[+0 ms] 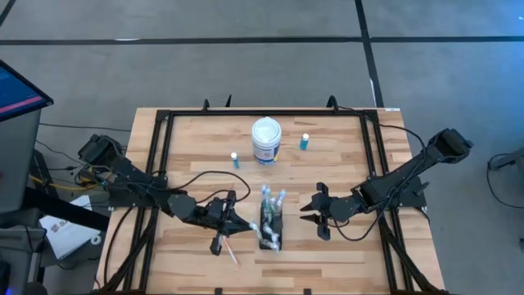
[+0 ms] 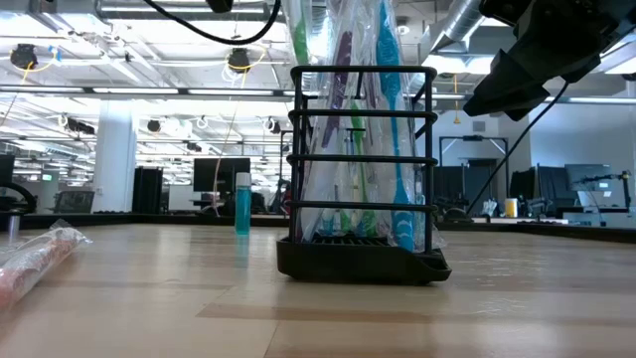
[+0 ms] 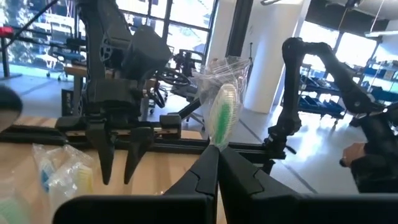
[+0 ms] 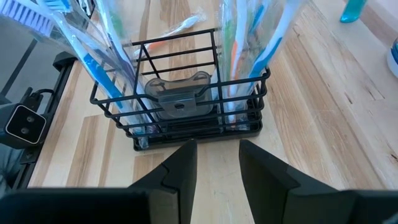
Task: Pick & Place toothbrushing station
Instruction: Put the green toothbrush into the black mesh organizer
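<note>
1. Black wire slotted toothbrush holder [image 1: 269, 221] stands upright, near-centre of the wooden table [image 1: 344, 156], several wrapped brushes already slotted.
2. Left gripper [image 1: 230, 215], just left of it, is pinched on a green wrapped toothbrush [image 3: 222, 115], not yet slotted; one wrapped brush [image 1: 230, 250] lies loose.
3. Right gripper [image 1: 315, 211] waits just right, jaws spread, empty.
4. Left wrist and high view show the pinch; only high view shows the white tub [image 1: 266, 139].
</note>
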